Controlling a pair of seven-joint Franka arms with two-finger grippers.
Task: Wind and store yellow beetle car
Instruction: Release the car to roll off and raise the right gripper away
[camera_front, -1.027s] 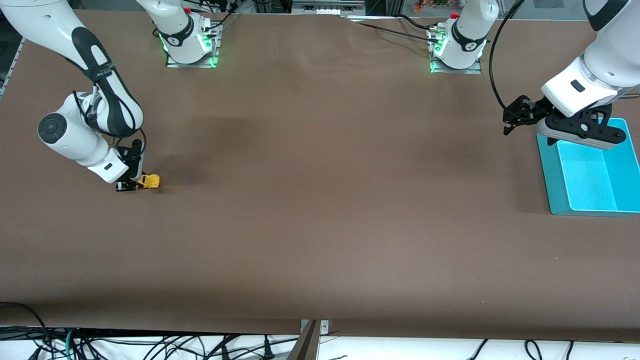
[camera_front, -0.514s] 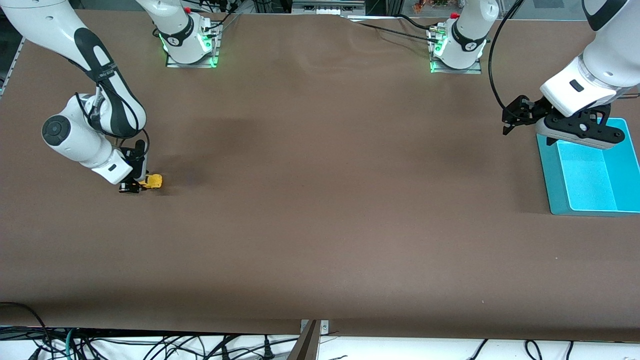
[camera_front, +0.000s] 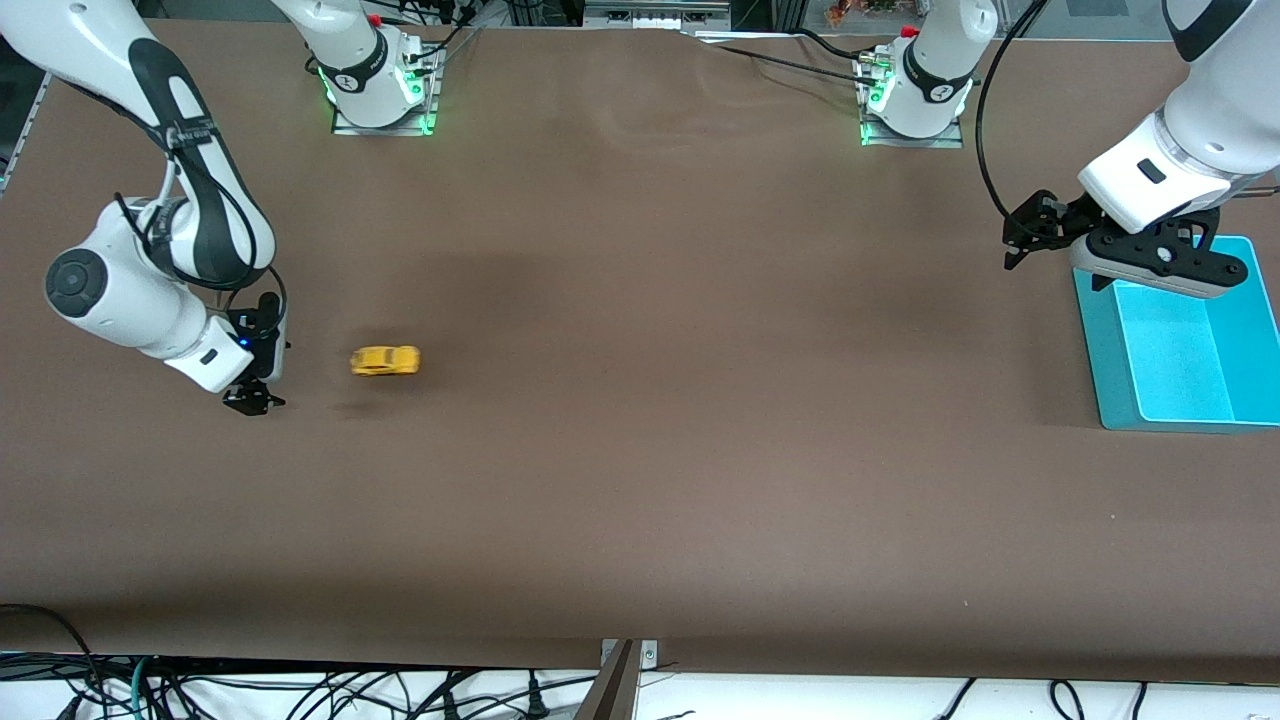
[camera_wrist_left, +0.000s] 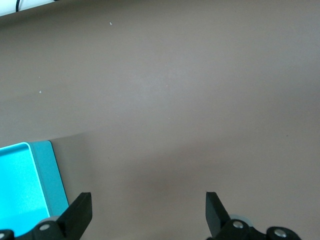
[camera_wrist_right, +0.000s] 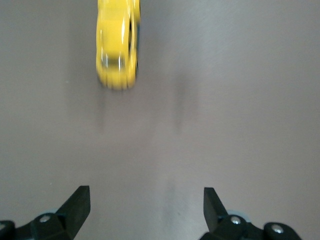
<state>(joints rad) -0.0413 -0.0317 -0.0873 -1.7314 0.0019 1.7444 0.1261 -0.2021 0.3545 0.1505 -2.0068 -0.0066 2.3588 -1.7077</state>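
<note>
The yellow beetle car (camera_front: 385, 360) is sitting on its wheels on the brown bench (camera_front: 640, 480), toward the right arm's end. It is a small, rounded, bright yellow toy, blurred in both the front view and the right wrist view (camera_wrist_right: 118, 42), so its windows and wheels are not showing clearly.

The right pincer (camera_front: 252, 400) is hanging low over the bench just beside the car, on the side toward the right arm's end of the bench. Its fingers (camera_wrist_right: 75, 205) are standing wide apart, gripping nothing, and the car is lying apart from them, touching neither.

The left pincer (camera_front: 1030, 232) is waiting well apart from the car, over the bench at the left arm's end, just beside a turquoise bin (camera_front: 1095, 340). Its fingers (camera_wrist_left: 80, 212) are also spread wide and holding nothing; only bare bench is showing between them, with a corner of the bin (camera_wrist_left: 47, 175) at the edge of the left wrist view.
</note>
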